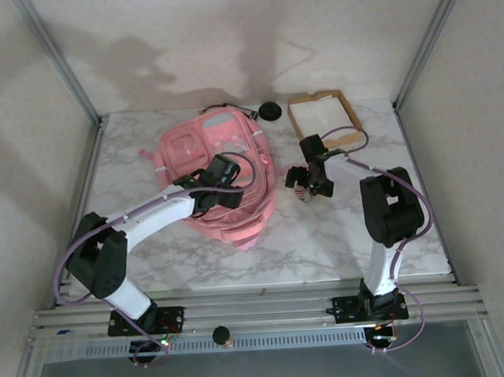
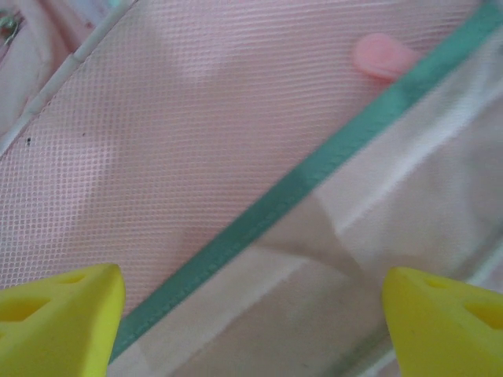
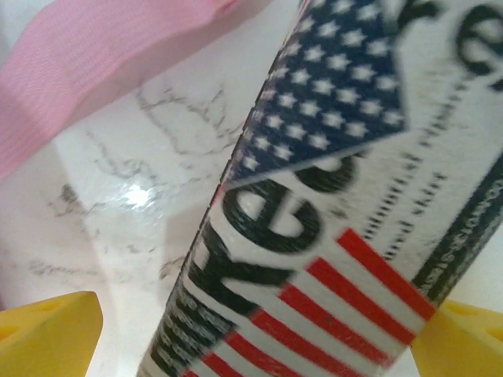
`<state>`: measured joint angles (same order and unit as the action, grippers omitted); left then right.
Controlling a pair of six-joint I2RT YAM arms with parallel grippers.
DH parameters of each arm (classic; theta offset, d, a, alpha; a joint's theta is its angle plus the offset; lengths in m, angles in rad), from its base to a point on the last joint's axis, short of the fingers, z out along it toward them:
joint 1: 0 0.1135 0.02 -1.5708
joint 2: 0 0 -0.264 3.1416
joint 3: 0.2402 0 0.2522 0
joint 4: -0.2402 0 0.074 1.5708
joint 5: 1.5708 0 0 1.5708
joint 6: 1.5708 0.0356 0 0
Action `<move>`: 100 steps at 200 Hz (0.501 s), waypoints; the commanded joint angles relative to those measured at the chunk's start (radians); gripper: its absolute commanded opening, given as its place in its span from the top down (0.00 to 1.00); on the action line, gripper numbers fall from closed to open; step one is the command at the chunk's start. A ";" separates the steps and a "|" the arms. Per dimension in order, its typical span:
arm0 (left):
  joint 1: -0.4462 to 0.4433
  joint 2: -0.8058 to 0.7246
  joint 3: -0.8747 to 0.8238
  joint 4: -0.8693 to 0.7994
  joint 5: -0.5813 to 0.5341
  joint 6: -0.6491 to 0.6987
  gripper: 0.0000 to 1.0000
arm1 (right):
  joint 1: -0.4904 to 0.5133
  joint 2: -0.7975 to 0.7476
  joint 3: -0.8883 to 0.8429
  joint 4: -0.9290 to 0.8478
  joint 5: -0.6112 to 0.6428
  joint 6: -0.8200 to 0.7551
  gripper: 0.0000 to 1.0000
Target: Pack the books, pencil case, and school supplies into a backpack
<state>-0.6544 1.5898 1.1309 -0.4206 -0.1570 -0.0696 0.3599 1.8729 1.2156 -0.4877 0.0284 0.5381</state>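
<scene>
Left gripper (image 1: 222, 175): open, yellow fingertips (image 2: 59, 318) spread wide with nothing between them, poised over the middle of the backpack.

Right gripper (image 1: 303, 184): just right of the backpack, jaws set wide about a flag-print item (image 3: 330, 196). A sliver of worktop shows between the item and one fingertip, so it is not clamped.

Backpack (image 1: 208, 157): large, soft and pink, with a paler panel on its far-left part. It lies flat on the marble worktop (image 1: 322, 235), left of centre.

Top view: gives the backpack's whole outline. A cardboard tray (image 1: 342, 99) with white lining sits beyond its far-right corner. A black round thing (image 1: 271, 111) lies near its far edge.

Left wrist view: gives the backpack's surface close up. Pink mesh (image 2: 196, 141) is crossed diagonally by a teal strip (image 2: 314, 181). A pink tab (image 2: 381, 55) lies beside the strip, and paler fabric lies on the strip's other side.

Right wrist view: gives the item's print, which has white stars on dark blue, red and white stripes, and large black letters. The item leans over the marble, with a pink strap (image 3: 102, 71) to its upper left.

Hard to make out: the item's ends are cut off and its lettering is blurred, so its shape is uncertain. From above it is a small striped patch at the gripper. The left arm covers part of the backpack's left side and middle. I cannot tell whether the backpack is zipped.
</scene>
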 commanded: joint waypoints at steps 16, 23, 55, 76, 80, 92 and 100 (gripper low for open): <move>-0.028 -0.101 -0.023 -0.043 0.044 0.083 0.11 | 0.003 -0.016 -0.004 -0.014 0.068 0.017 0.01; -0.028 -0.089 -0.024 -0.055 0.030 0.096 0.11 | 0.001 -0.012 -0.002 -0.019 0.082 0.016 0.01; -0.028 -0.030 0.007 -0.107 -0.038 0.138 0.09 | -0.002 -0.002 -0.021 -0.023 0.115 0.005 0.01; -0.028 -0.016 -0.002 -0.094 -0.040 0.173 0.08 | -0.013 -0.017 -0.033 -0.033 0.128 -0.012 0.01; -0.028 -0.011 -0.001 -0.092 -0.065 0.175 0.08 | -0.017 -0.020 -0.035 -0.035 0.128 -0.015 0.01; -0.024 0.004 0.010 -0.099 -0.105 0.188 0.08 | -0.021 -0.035 -0.046 -0.032 0.125 -0.022 0.01; -0.022 0.014 0.018 -0.097 -0.123 0.196 0.08 | -0.021 -0.042 -0.054 -0.028 0.118 -0.027 0.01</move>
<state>-0.6807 1.5795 1.1297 -0.4831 -0.1860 0.0700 0.3500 1.8725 1.1885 -0.4919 0.1188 0.5346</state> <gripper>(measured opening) 0.923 0.987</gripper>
